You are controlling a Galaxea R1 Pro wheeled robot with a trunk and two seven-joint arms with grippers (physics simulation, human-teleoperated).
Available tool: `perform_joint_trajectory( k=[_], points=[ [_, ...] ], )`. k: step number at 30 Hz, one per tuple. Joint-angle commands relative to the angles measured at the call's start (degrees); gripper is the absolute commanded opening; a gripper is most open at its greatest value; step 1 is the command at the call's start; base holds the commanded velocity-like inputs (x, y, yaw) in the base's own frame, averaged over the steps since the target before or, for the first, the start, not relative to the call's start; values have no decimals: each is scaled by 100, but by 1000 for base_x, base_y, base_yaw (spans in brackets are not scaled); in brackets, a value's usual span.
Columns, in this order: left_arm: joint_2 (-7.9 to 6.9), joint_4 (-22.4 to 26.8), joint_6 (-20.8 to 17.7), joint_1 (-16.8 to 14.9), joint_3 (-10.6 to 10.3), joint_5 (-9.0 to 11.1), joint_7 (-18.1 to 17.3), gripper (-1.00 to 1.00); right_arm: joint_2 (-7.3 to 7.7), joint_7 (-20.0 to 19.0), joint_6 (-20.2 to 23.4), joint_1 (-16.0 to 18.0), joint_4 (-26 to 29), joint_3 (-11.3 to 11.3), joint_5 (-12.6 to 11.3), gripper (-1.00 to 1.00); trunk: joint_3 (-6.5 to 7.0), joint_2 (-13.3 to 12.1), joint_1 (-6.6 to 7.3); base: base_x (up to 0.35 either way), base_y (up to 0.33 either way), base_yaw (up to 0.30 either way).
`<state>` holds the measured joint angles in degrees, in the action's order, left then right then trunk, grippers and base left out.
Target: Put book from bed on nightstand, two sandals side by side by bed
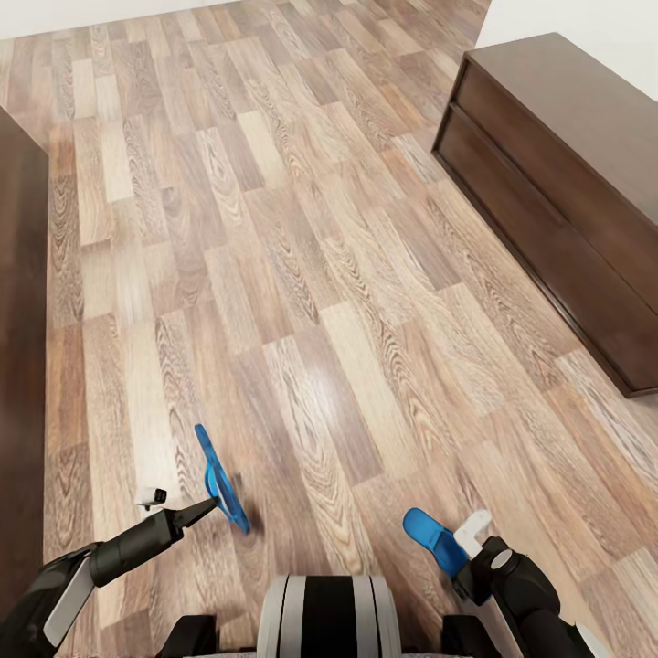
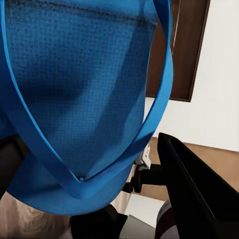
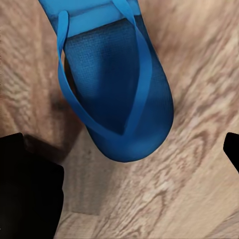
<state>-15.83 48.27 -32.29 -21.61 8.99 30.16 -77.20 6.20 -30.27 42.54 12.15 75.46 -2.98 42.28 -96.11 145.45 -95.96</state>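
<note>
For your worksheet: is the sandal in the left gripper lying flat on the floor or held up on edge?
On edge: the sandal hangs from the left gripper, sole vertical above the floor.

Floor (image 1: 302,228): we see light-brown wood planks with strong grain and a soft sheen.
Cabinet (image 1: 567,183): we see dark brown wood, smooth, faintly glossy on top.
Left sandal (image 2: 79,89): we see a bright-blue footbed with a fine woven, matt texture and smooth straps.
Right sandal (image 3: 119,84): we see the same matt blue weave.
Gripper fingers (image 2: 199,194): we see smooth, matt black.
</note>
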Motion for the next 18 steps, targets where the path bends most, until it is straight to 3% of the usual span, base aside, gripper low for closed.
perform_joint_trajectory(
  k=[1, 5, 18],
  points=[
    [0, 3, -40, -1, 0, 9, 12, -100, 4, -49, 18, 2, 9, -10, 61, 100, -26, 3, -1, 0, 0, 0],
    [2, -1, -36, -1, -2, 8, 16, -100, 4, -51, 19, 3, 16, -10, 61, 100, -114, 8, -12, 0, 0, 0],
    [1, -17, -31, -1, -3, 0, 30, -100, 4, -53, 23, -1, 30, -12, 61, 100, -114, 8, -12, 37, 0, 0]
  ],
)
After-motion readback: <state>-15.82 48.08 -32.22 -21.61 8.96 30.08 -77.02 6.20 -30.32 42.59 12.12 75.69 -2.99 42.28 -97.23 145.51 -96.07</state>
